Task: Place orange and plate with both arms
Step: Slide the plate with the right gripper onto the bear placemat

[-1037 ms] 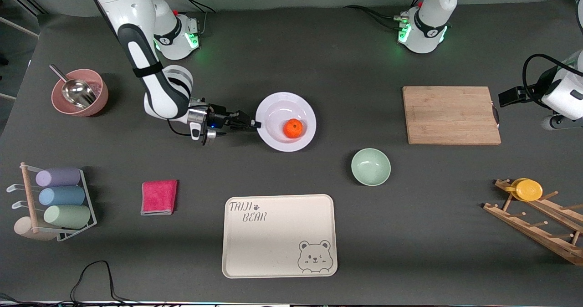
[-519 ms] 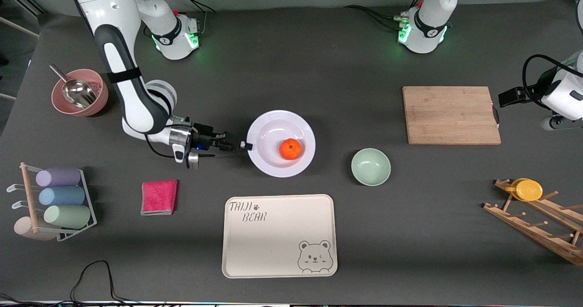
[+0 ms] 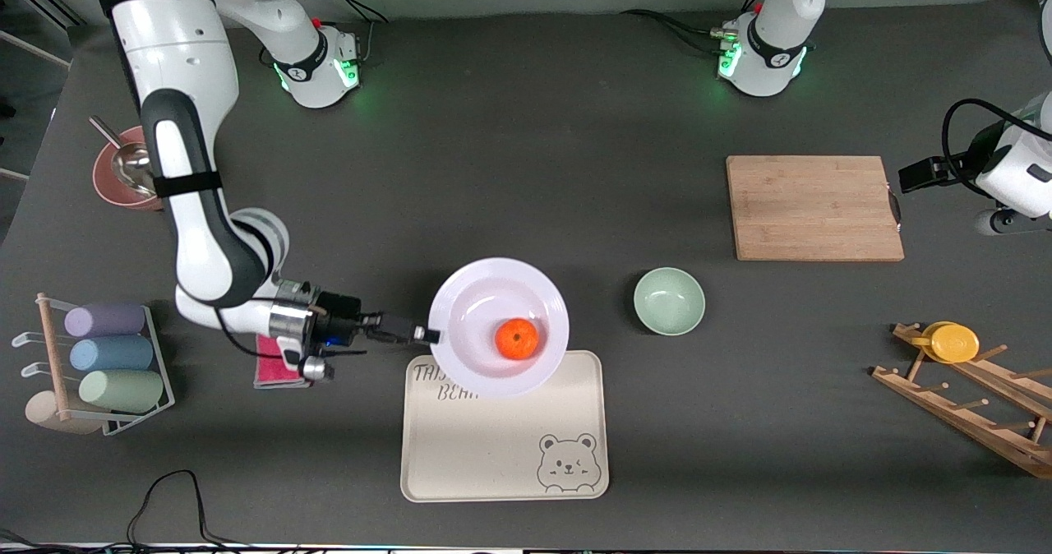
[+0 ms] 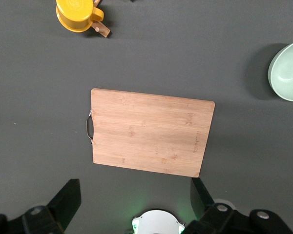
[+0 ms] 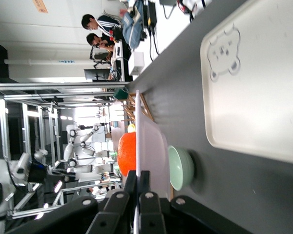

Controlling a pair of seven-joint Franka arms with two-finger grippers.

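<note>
**Plate with orange carried over the bear tray**

While the right gripper (image 3: 421, 334) is clamped edge-on to the rim of the white plate (image 3: 472, 307), just left of the frame's centre in the front view, the plate hangs partly over the middle of the upper edge of the beige bear tray (image 3: 503, 447), covering part of the printed lettering. The right wrist view shows the two fingers (image 5: 140, 195) pinched together on the thin rim, the plate seen edge-on. The orange (image 3: 517, 339) sits in the plate's shallow centre, toward its lower right.

Judgement on the step: this looks like transport to the tray. Doing it well means keeping the plate level, since the fruit is round and loose and could roll on the glossy surface. A one-sided rim pinch gives little hold against tilt, so a slow descent and a flat set-down inside the tray's raised edge seem wise before the fingers release.

Appearance: the plate is round, glossy white, with a wide rim; the orange is small and bright.

The left gripper (image 4: 134, 204) waits at the right edge of the front view, its fingers spread apart and holding nothing, over the wooden cutting board (image 3: 814, 207). The pale green bowl (image 3: 669, 300) stands right of the plate.
</note>
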